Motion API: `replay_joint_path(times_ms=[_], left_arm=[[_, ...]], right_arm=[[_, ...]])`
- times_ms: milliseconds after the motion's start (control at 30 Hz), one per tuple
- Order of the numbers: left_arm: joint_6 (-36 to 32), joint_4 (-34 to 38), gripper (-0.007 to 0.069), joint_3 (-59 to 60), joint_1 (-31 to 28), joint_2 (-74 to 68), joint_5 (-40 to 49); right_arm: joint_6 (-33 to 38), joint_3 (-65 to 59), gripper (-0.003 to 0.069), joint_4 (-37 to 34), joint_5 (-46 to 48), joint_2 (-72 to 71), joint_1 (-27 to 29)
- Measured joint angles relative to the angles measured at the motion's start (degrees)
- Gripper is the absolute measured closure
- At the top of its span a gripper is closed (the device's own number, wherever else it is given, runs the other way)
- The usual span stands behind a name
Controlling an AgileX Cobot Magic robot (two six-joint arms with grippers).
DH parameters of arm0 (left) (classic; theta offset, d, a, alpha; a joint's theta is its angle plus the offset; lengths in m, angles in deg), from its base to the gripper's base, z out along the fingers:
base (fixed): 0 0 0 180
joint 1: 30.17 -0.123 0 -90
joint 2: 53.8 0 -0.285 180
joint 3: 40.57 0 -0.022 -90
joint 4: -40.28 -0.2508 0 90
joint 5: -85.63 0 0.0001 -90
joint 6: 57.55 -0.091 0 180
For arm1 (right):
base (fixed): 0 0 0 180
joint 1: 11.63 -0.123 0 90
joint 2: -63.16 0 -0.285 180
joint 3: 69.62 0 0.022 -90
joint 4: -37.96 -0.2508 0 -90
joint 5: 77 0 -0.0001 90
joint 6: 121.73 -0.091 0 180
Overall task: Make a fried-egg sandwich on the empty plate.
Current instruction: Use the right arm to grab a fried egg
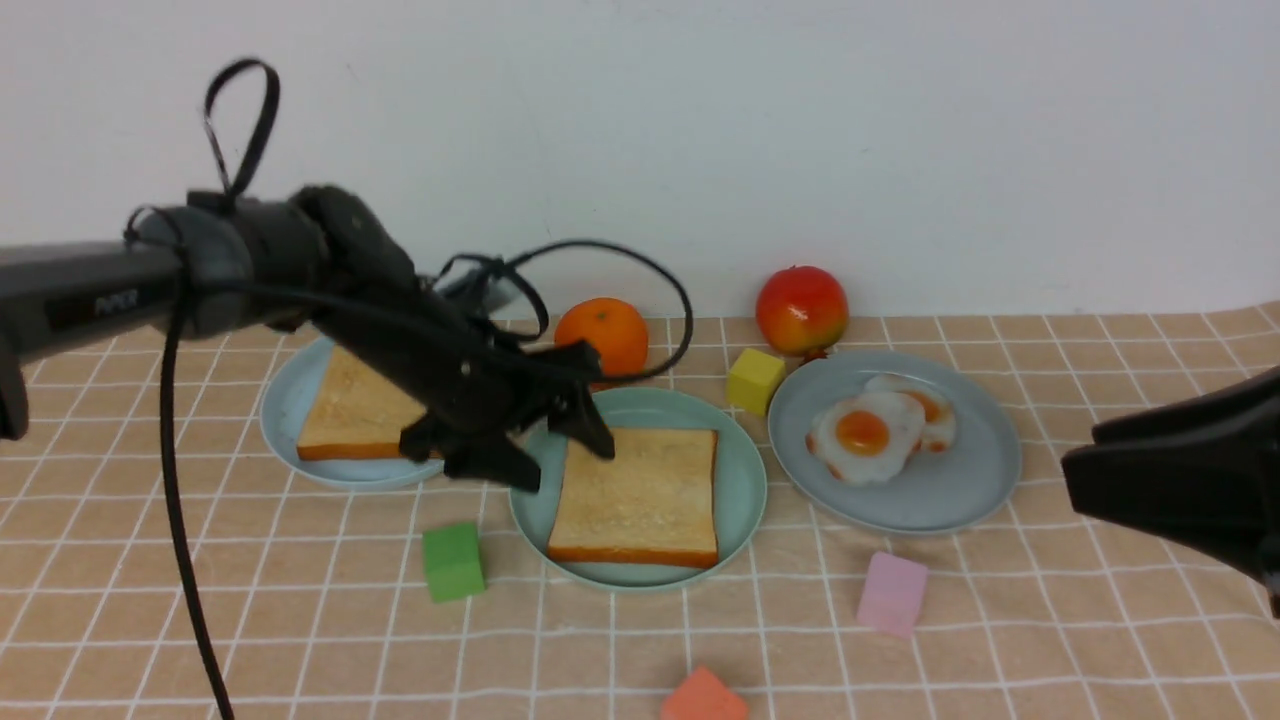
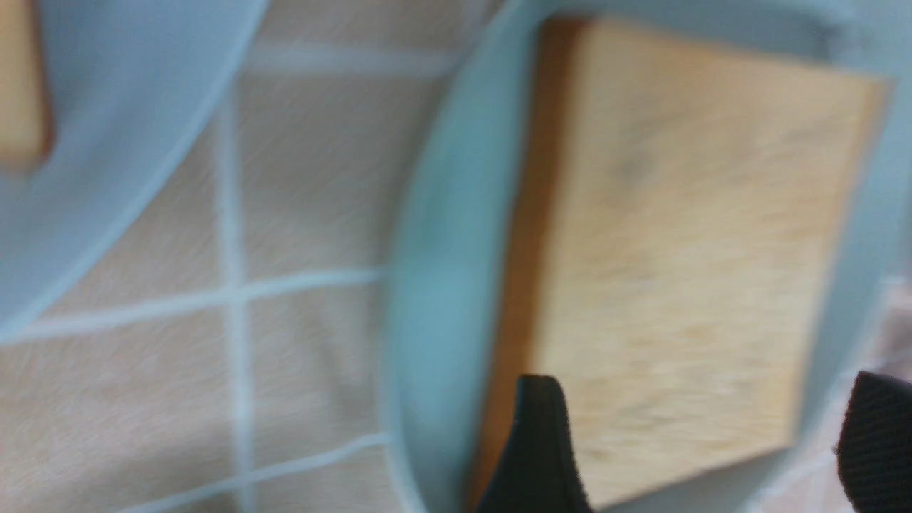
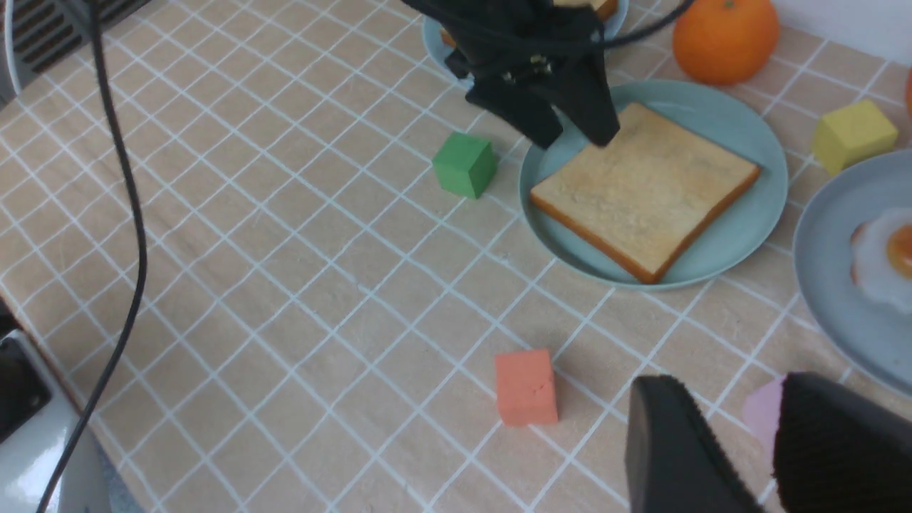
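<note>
One toast (image 1: 637, 496) within mint plate (image 1: 745, 470), rim showing

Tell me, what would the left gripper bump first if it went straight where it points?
The left gripper would likely hit the toast slice on the mint-green plate; depth is hard to judge.

black left arm (image 1: 300, 260), looping black cable (image 1: 176, 500)

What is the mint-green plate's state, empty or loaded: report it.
Loaded: one toast slice lies flat on the mint-green plate, with nothing on top of it.
</note>
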Motion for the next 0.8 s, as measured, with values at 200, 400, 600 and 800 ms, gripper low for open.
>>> replay_joint_path(times_ms=[200, 400, 600, 800], left_arm=[[-5.43, -0.67, 0.0087, -9.64, 0.0, 3.38, 12.61], [-7.17, -1.51, 0.0146, -18.04, 0.08, 12.26, 21.16], [-6.33, -8.08, 0.0265, -11.54, 3.01, 23.95, 22.42], [-6.33, -13.74, 0.0482, 1.96, 6.96, 33.88, 22.37]], right_arm=[[-7.71, 0.0, 0.0418, 2.4, -6.68, 0.18, 0.0], [-24.0, 0.0, 0.0418, 11.65, -14.45, 5.41, 0.0], [-36.3, 0.0, 0.0417, 16.1, -18.91, 16.41, 0.0], [-43.54, 0.0, 0.038, 15.24, -24.47, 27.08, 1.64]])
